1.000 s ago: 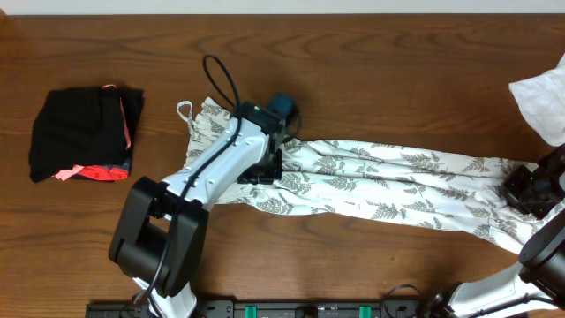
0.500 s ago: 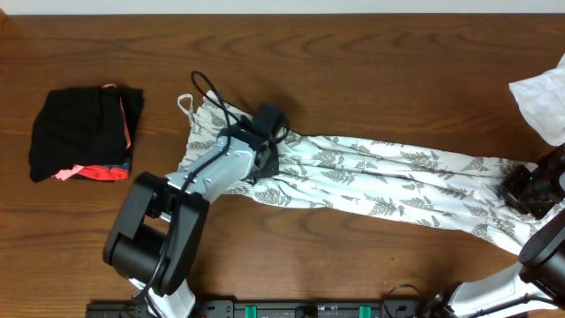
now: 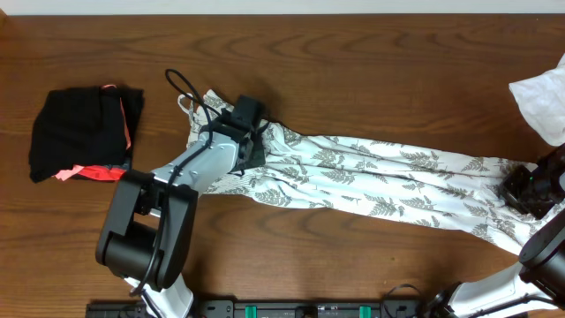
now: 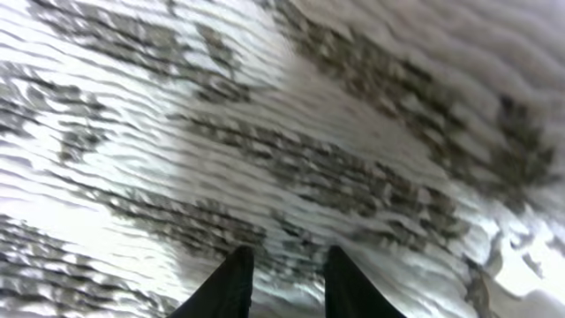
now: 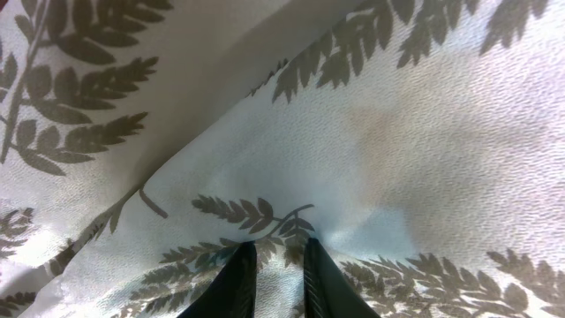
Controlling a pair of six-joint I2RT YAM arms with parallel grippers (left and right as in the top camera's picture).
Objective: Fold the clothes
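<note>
Counter (image 3: 371, 79): dark brown wood with grain running side to side. It fills nearly the whole overhead view, with no marks visible on the bare parts.
Room: only a pale strip (image 3: 282, 7) shows beyond the counter's far edge. Nothing more of the room can be made out.
Dress (image 3: 380, 181): white fabric with a grey-green fern print. It lies on the counter as a long, wrinkled band from left of centre to the right edge.
Left arm (image 3: 190, 168): white and black, reaching from the near edge over the left end of the dress. A black cable (image 3: 181, 84) loops above it.
Right arm (image 3: 547, 247): enters at the near right corner, over the right end of the dress.
Black bundle (image 3: 79, 132): folded, with coral-pink trim. It sits at the far left, well apart from the dress.
White cloth (image 3: 540, 97): plain and crumpled, at the right edge, near the dress end but apart from it.
Left hand (image 4: 282, 256): the fingers (image 4: 231, 283) stand part open, low over the dress, with print filling the wrist view.
Right hand (image 5: 274, 252): the fingers (image 5: 238, 278) are narrowly spaced, pinching a fold of the dress.
Strap (image 3: 185, 106): a thin white loop on bare wood, just beyond the dress's left end.
</note>
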